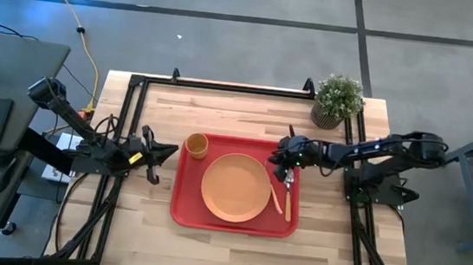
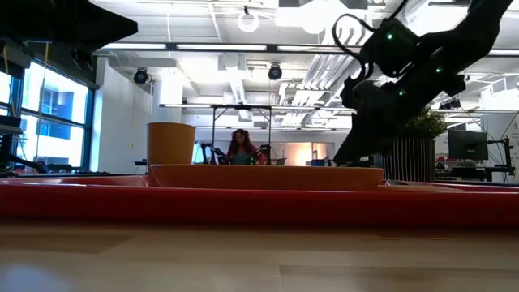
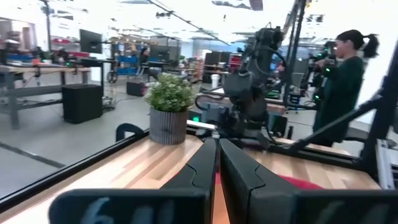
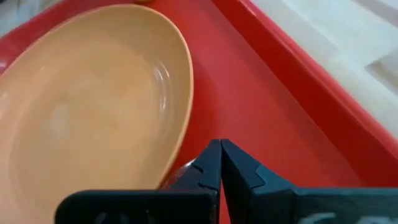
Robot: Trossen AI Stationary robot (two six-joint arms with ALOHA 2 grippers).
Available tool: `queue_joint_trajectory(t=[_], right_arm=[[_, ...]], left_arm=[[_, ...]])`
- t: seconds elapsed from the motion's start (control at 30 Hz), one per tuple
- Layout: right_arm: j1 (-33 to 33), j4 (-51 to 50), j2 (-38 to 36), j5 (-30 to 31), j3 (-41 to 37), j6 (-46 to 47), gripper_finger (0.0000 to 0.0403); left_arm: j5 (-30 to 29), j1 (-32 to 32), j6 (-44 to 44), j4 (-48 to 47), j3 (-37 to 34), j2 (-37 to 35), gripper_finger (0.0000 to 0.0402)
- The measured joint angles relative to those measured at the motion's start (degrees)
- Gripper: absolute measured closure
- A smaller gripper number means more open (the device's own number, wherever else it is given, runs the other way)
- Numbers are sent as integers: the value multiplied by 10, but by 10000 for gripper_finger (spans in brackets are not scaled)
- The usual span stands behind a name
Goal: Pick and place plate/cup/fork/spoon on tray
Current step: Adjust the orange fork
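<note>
The red tray (image 1: 185, 210) lies at the table's middle. On it rest the orange plate (image 1: 235, 187), flat on its base, and the orange cup (image 1: 197, 145), upright at the tray's far left corner. Two orange-handled utensils (image 1: 288, 203) lie on the tray right of the plate; I cannot tell fork from spoon. My right gripper (image 1: 280, 160) is shut and hangs over the tray's far right part, beside the plate's rim (image 4: 180, 93). A silver utensil end (image 4: 180, 171) shows by its fingers. My left gripper (image 1: 160, 153) is shut and empty, just left of the tray.
A potted plant (image 1: 337, 100) stands at the table's far right corner. A black frame (image 1: 223, 86) runs along the table's far and side edges. Bare wood lies near the front edge (image 1: 233, 254). A person (image 3: 345, 81) stands beyond the table.
</note>
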Motion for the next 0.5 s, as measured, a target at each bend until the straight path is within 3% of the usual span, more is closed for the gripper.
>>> queue_joint_trajectory(t=[0.17,0.5], right_arm=[[-8,56,45,-21,1,-6,403],[-8,39,95,-24,0,11,403]], left_arm=[[-3,17,-1,2,0,0,392],[0,35,-11,2,0,0,392]])
